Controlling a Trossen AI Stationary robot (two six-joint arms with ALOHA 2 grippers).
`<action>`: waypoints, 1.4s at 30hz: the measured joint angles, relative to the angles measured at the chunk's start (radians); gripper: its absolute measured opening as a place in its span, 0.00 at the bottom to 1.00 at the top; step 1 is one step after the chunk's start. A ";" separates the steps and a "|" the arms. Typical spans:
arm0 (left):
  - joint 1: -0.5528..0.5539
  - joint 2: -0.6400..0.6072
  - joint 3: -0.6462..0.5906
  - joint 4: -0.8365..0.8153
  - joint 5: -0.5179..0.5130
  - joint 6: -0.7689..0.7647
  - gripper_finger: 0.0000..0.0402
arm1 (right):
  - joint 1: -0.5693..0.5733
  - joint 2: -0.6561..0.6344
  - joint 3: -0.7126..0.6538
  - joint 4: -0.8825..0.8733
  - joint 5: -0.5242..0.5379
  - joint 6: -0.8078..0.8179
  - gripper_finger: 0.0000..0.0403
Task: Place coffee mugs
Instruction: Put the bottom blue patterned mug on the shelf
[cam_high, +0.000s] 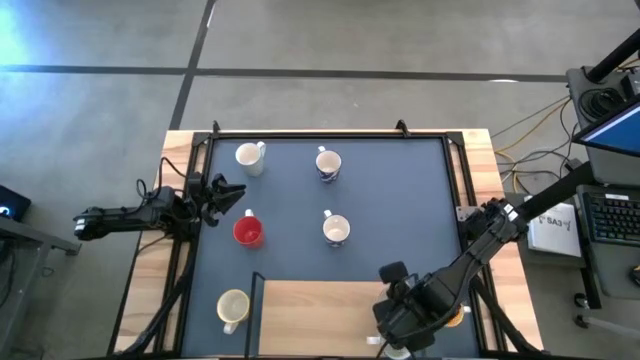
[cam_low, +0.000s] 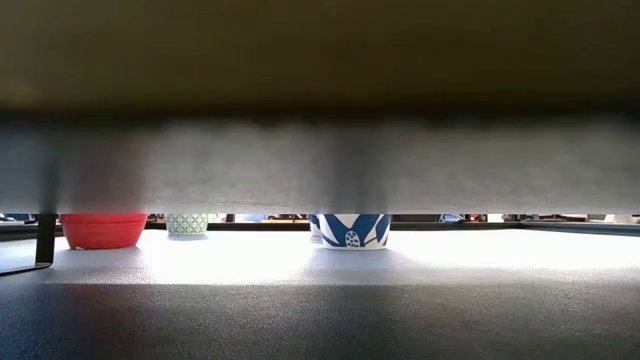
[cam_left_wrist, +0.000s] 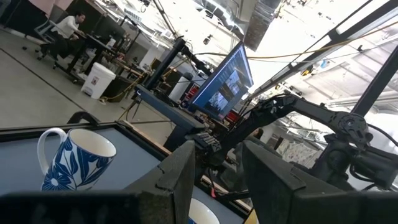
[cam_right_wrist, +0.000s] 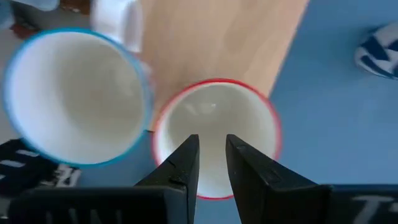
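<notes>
The right pincer (cam_right_wrist: 211, 158) hovers over a red-rimmed mug (cam_right_wrist: 214, 137), its fingers a narrow gap apart and holding nothing; a blue-rimmed mug (cam_right_wrist: 74, 96) sits just beside. To grip well, I judge it should straddle the rim's wall, clear of the neighbour. The left pincer (cam_high: 228, 195) waits near the red mug (cam_high: 247, 231), slightly spread and empty. Five more mugs stand apart on the dark blue surface (cam_high: 400, 200), whose near edge carries a wooden board (cam_high: 320, 310). Beyond it, monitors and desks fill the room.

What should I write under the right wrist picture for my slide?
The right claw hovers over a red-rimmed mug, beside a blue-rimmed mug.
</notes>
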 joint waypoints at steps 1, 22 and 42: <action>0.000 0.000 0.000 0.000 0.000 0.000 0.29 | -0.009 0.000 0.000 -0.008 0.004 -0.001 0.17; 0.000 0.000 0.000 0.000 0.000 0.000 0.29 | -0.363 0.000 -0.028 0.256 0.136 -0.141 0.37; 0.000 0.000 0.000 0.000 0.000 0.000 0.29 | -0.569 0.002 -0.324 0.606 0.001 -0.123 0.33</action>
